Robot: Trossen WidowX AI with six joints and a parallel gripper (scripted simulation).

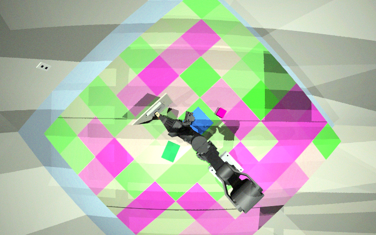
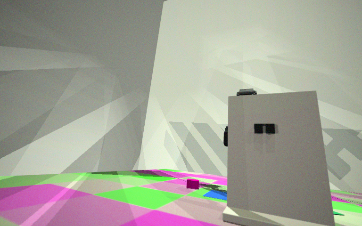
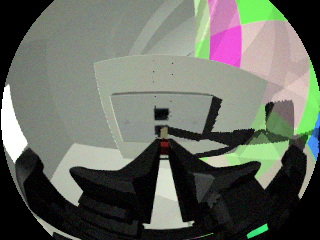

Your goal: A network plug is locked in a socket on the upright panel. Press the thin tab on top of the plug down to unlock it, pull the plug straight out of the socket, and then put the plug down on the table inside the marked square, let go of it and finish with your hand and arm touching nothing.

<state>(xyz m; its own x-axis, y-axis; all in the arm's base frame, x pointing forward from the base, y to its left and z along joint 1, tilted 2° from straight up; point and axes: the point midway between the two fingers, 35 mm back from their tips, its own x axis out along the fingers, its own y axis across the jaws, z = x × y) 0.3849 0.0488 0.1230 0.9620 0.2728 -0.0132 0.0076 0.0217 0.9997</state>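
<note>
The upright panel (image 1: 166,98) (image 2: 289,173) (image 3: 130,72) carries a pale socket plate (image 3: 135,107) with dark openings. My gripper (image 1: 159,116) (image 3: 163,142) is shut on the plug, close in front of the panel. The plug (image 1: 157,114) (image 3: 164,133) shows a beige front and a red part between the fingertips. A dark opening shows beside the beige front, which appears to stand out of the plate; whether its tip is clear of the socket I cannot tell. The tab cannot be made out. A flat blue square (image 1: 202,120) lies on the table, partly under the arm; the panel hides the gripper in the exterior view.
A flat green rectangle (image 1: 170,151) lies left of the arm. A small magenta block (image 1: 221,112) (image 2: 192,183) stands beyond the blue square. The panel's foot (image 2: 233,214) reaches out at its base. The arm (image 1: 199,144) stretches from its base to the panel.
</note>
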